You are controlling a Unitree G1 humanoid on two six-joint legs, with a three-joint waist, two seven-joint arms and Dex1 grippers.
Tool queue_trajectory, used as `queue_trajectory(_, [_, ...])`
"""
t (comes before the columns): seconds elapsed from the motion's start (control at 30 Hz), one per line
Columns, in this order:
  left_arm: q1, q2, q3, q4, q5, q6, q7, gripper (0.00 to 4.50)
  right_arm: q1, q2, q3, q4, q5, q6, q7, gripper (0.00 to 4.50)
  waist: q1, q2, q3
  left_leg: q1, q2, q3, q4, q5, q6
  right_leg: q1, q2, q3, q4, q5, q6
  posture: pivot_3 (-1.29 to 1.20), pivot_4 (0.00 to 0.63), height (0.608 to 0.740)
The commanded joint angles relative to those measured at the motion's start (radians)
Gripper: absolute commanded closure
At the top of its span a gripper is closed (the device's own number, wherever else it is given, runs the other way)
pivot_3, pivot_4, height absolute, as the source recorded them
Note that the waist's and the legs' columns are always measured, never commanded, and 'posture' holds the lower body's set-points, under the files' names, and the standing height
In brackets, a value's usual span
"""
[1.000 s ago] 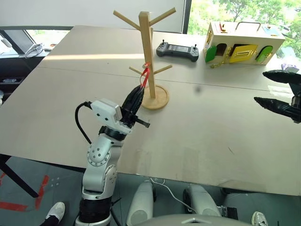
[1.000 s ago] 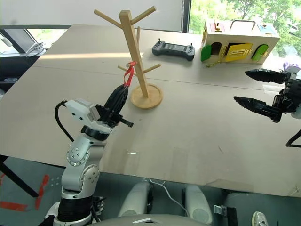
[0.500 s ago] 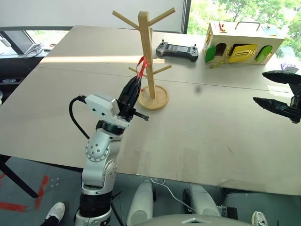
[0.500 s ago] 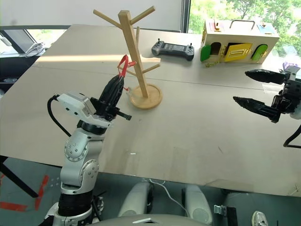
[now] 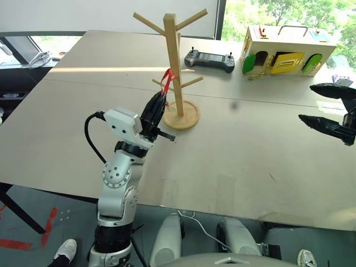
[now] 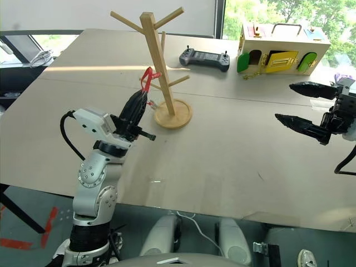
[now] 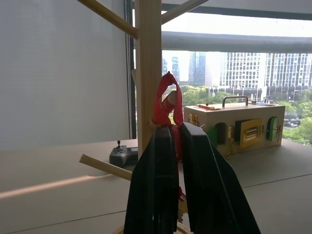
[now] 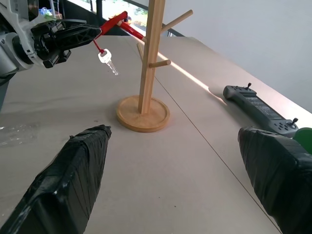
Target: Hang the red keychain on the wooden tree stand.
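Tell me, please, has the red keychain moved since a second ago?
Yes. The red keychain, pinched in the left gripper, has risen against the wooden tree stand and drifted slightly left of its post.

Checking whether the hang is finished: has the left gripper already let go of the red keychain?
No: the left gripper is shut on the red keychain, its key dangling in the air beside the wooden tree stand.

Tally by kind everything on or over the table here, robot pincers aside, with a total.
Wooden tree stand: 1
Red keychain, held over the table: 1
Handheld controller: 1
Wooden box with coloured doors: 1
Total: 4
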Motion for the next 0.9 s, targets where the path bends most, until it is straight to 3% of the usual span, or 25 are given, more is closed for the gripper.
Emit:
queue_trajectory(0.03, [-0.015, 0.007, -0.015, 0.0, 0.02, -0.005, -0.006, 4.45, -0.018, -0.005, -0.024, -0.034, 0.017, 0.005, -0.008, 0.0, 0.0, 0.0, 0.0, 0.0, 0.0, 0.0, 0.0, 0.0, 0.0, 0.0, 0.0, 0.0, 0.0, 0.0, 0.0, 0.0, 0.15, 0.74])
queue_trajectory(0.9, [-0.112, -0.043, -0.02, 0.062, 0.065, 0.038, 0.031, 4.45, 0.006, 0.004, -0.044, -0.066, 0.024, 0.018, -0.025, 0.0, 0.0, 0.0, 0.0, 0.0, 0.0, 0.0, 0.0, 0.0, 0.0, 0.0, 0.0, 0.0, 0.0, 0.0, 0.0, 0.0, 0.15, 0.74])
